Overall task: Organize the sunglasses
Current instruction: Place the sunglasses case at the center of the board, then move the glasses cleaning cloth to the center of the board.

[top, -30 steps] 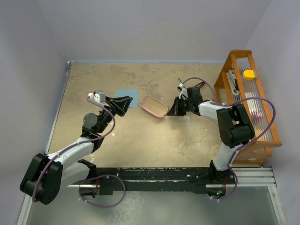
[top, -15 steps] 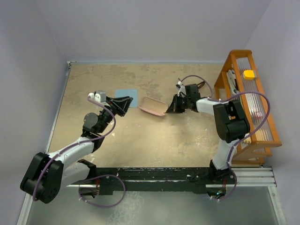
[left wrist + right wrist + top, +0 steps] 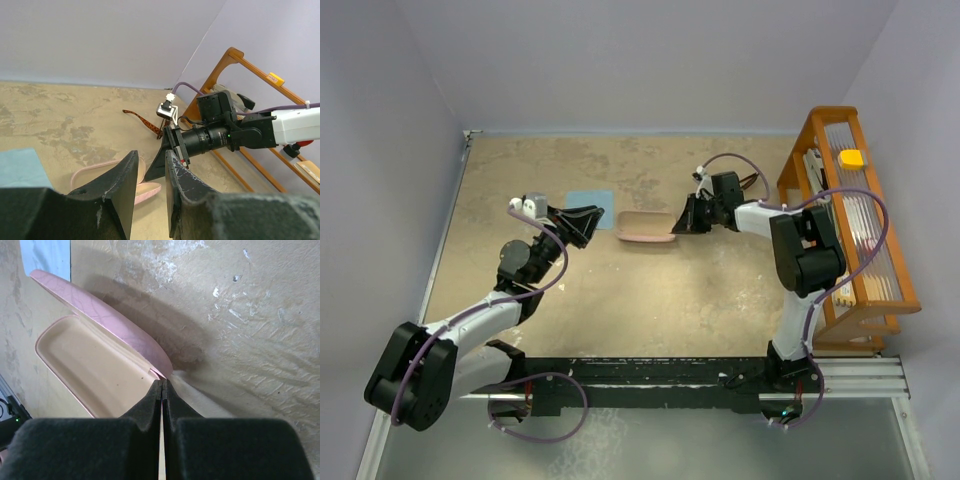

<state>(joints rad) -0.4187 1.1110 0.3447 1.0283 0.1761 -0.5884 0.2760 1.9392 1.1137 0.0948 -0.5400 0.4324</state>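
Left wrist sees the sunglasses (image 3: 142, 118); right wrist sees only the open case (image 3: 95, 365).

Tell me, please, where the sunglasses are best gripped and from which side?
On the sunglasses, likely the slim temple arm, which sticks out free over bare table beyond the right gripper; come from above, jaws across it. Their lenses are hidden behind that gripper.

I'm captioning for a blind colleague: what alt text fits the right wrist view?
The shut right gripper has its tips at one end of an open pink case, empty and cream inside, lying on a tan table. A light blue cloth shows at the top left.
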